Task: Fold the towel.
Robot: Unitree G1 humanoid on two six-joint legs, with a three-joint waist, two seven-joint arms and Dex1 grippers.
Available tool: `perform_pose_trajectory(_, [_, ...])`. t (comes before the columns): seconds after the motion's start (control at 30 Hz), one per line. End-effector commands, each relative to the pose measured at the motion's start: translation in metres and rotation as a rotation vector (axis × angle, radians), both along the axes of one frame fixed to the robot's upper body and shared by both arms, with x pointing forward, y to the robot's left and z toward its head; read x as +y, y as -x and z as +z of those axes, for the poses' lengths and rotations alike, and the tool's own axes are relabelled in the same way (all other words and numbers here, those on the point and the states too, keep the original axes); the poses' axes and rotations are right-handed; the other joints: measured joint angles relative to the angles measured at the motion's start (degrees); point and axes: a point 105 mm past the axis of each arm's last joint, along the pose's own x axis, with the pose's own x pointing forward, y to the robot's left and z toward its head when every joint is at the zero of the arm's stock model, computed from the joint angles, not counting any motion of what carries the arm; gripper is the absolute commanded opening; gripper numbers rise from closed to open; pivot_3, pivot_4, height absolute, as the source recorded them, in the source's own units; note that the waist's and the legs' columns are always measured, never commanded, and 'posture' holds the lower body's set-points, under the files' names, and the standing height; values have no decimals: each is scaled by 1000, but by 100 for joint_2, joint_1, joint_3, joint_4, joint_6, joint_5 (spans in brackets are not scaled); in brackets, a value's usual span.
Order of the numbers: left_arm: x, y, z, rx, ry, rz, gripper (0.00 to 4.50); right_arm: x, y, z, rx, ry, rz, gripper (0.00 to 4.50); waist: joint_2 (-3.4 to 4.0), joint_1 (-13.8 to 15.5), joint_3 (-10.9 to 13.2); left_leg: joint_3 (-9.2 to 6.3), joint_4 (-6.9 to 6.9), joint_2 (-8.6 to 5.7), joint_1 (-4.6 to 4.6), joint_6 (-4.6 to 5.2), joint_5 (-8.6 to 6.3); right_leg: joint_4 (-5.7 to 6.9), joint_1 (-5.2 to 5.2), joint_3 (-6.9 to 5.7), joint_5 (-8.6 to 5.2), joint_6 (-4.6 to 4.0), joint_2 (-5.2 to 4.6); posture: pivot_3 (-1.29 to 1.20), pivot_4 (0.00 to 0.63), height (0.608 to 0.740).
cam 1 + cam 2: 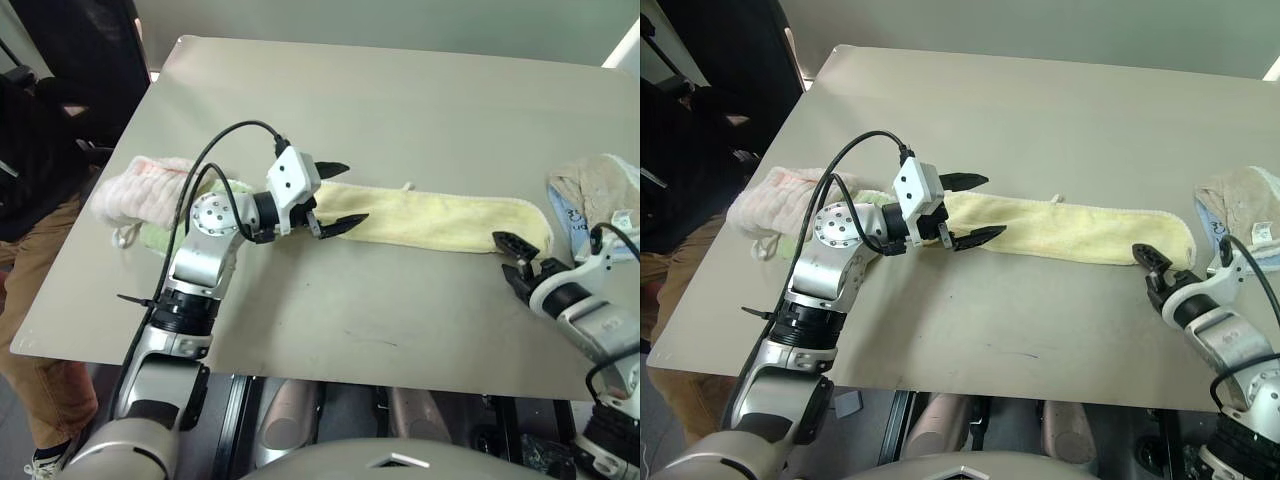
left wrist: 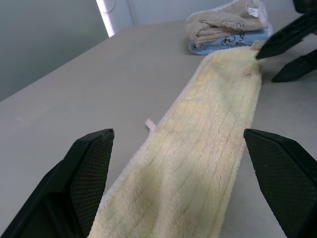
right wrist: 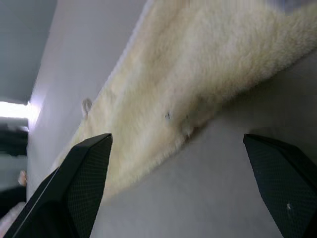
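The towel point(image 1: 440, 220), pale yellow, lies as a long narrow strip across the middle of the table point(image 1: 400, 110). A small loop tag point(image 1: 407, 186) sticks out of its far edge. My left gripper point(image 1: 340, 195) is open at the strip's left end, one finger on each side of its width. My right gripper point(image 1: 512, 258) is open at the right end, its fingers just off the near corner. In the left wrist view the towel point(image 2: 198, 158) runs away between the fingers toward the right gripper's fingertips point(image 2: 285, 39). In the right wrist view the towel point(image 3: 188, 84) lies close ahead.
A pink fluffy towel point(image 1: 140, 190) and a green cloth point(image 1: 160, 238) lie at the left edge, by my left arm. A beige towel point(image 1: 600, 185) on a blue cloth point(image 1: 575, 215) sits at the right edge. A person point(image 1: 40, 150) stands at the table's left.
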Motion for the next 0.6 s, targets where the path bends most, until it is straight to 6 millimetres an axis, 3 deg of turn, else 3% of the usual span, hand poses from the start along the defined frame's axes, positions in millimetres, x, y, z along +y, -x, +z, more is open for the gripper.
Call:
perform_pose_trajectory(0.03, [-4,6,12,-43,24,-14,4500,-12,-12,3,-1,-32,-72,4464,-1,0,-1,0,0,0,0,1,0,-1,1,0,1,0,0,0,150,739])
perform_pose_trajectory(0.33, [-2,7,13,-55,25,6,4500,-50,-26,-14,76,-34,-294,4464,-17,12,-10,0,9,-1,3,-14,-10,-12,16,1,-2,-29,-2,0,150,739])
perform_pose_trajectory(0.5, [-2,7,13,-58,22,9,4500,-60,-30,-8,27,-46,-368,4464,-22,90,-13,-1,26,-8,5,-14,-10,-34,41,2,19,-34,-9,0,150,739])
perform_pose_trajectory(0.6, [-2,8,12,-54,28,6,4500,-66,-29,-5,10,-30,-400,3850,-22,130,-13,-1,33,-9,-2,-13,-11,-37,42,3,23,-39,-11,0,150,739])
